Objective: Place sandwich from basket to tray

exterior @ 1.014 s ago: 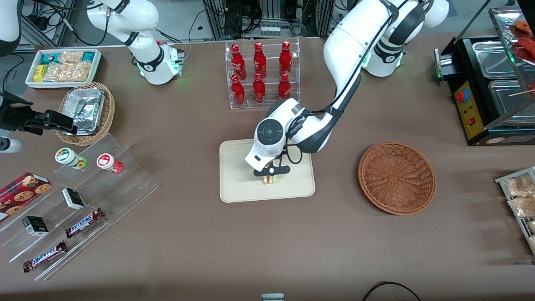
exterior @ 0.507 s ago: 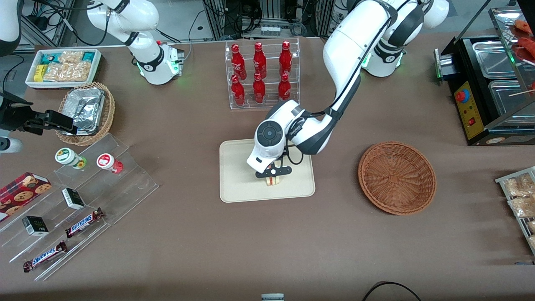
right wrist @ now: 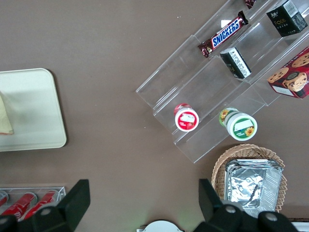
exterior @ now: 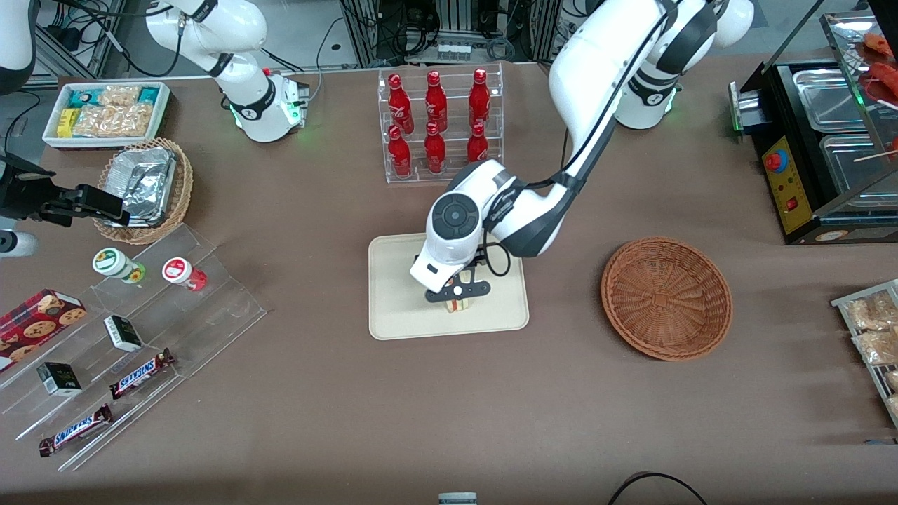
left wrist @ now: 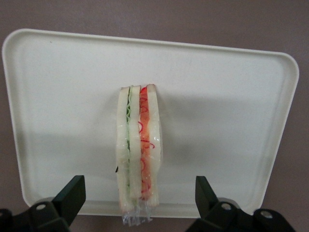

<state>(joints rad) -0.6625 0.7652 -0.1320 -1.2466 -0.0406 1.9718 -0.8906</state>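
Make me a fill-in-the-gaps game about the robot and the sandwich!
1. The sandwich stands on the ____.
2. The gripper fingers are ____, not touching the sandwich.
3. The round brown basket holds ____.
4. The bottles in the clear rack are colored ____.

Missing words: tray; open; nothing; red

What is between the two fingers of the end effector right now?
In the left wrist view, the sandwich stands on edge on the tray between the open end effector's fingers, touching neither; only bare tray separates it from each.
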